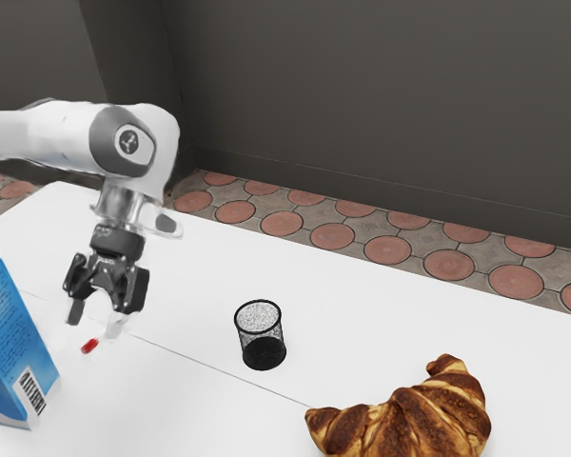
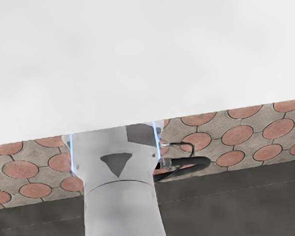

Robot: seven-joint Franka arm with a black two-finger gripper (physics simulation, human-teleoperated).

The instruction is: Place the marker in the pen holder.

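As the arm bends, the jaws point down — parted.

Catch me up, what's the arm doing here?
The Franka arm's gripper is open, holding nothing, low over the table beside the blue box. A small red piece, probably the marker, shows just beneath it. The black mesh pen holder stands upright between the gripper and the croissant, with no marker in it. Looks like the pick-up is yet to be done.
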